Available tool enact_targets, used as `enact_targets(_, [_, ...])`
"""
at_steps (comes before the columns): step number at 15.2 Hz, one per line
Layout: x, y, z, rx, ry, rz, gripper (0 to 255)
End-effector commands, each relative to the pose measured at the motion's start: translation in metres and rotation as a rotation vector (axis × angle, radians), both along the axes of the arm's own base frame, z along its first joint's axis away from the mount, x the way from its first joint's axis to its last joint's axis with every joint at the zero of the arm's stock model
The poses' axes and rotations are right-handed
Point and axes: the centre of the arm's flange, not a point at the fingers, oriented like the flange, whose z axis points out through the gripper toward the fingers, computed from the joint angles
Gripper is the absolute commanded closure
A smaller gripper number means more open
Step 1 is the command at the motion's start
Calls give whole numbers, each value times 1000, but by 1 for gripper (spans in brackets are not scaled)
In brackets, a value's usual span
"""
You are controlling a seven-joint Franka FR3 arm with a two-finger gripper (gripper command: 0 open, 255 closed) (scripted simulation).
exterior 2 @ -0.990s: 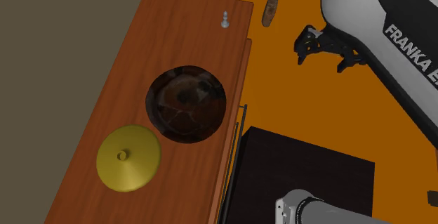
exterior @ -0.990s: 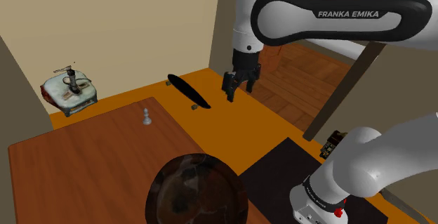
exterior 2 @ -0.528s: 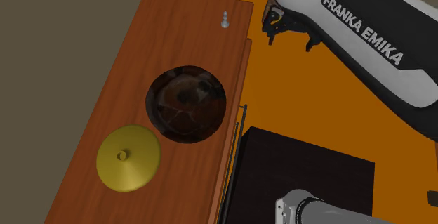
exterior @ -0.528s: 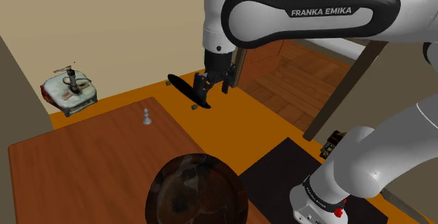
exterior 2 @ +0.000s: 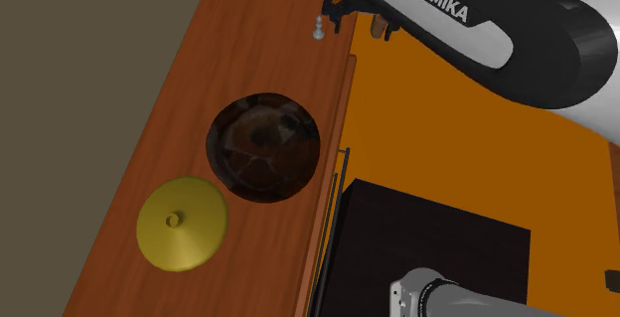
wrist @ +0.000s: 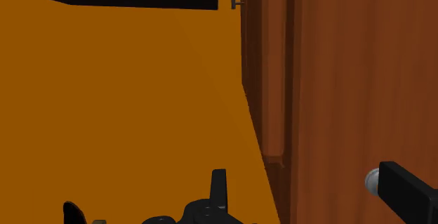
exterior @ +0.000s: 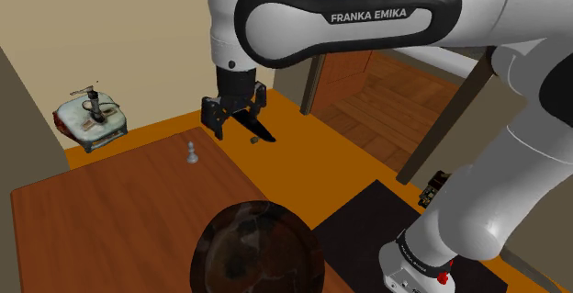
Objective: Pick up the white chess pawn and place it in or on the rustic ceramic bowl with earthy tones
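Note:
A small pale grey chess pawn stands upright near the far corner of the wooden table. My black gripper hangs open just off that table corner, to the shoulder view's right of the pawn and above it, holding nothing. From the second exterior view the gripper is right beside the pawn. In the wrist view the pawn's rounded top peeks out beside one finger. The dark brown glossy bowl sits on the near part of the table, also seen mid-table.
A yellow round lid lies on the table beside the bowl. On the orange floor lie a black skateboard, partly behind the gripper, and a pale toaster-like object. The dark stand borders the table. The table edge runs past the gripper.
The arm has swung to the shoulder view's left, from over the orange floor to the table corner by the pawn. The fingers stayed open. Pawn and bowl have not moved.

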Motion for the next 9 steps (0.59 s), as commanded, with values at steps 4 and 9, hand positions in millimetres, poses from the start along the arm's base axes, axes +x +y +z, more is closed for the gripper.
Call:
enact_targets(4, [18,61,3,10,-33,19,0])
enact_targets(9, [28,92,-6,14,-51,30,0])
